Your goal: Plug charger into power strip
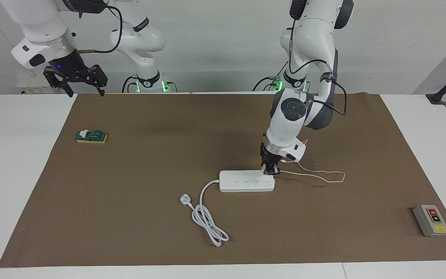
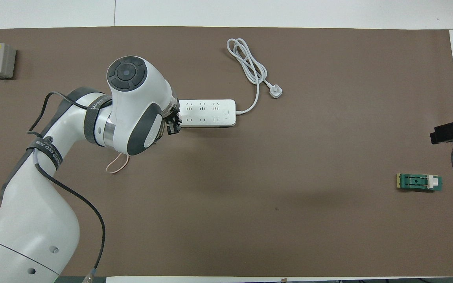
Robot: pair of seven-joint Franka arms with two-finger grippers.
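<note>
Start at the robots' edge of the tabletop. Saw the right gripper up in the air over the corner of the brown mat by the right arm's base. Fingers spread wide, nothing in them. Just waited there. Passed a small green block lying near the mat's edge at the right arm's end, well apart from the work.

Next, toward the middle of the mat, found the left gripper pointed down. Pressed tight on the charger, a little pink cube, with only a bit of it showing between the fingers. Thin pink cable trailed away on the mat toward the left arm's end.

Right under the charger, found the power strip. Lay flat with its long side along the table's long edges. Held the charger over the strip's end toward the left arm's end, at the row of holes nearer to the robots. Could not tell if the pins were in or just touching the top. Looked like a straight push down was needed, with the pins lined up on that last hole. Left arm far nearer than the right one for this job.

Farther out, saw the strip's thick cord and white plug loose on the mat. Last, a grey box near the mat's corner at the left arm's end.
</note>
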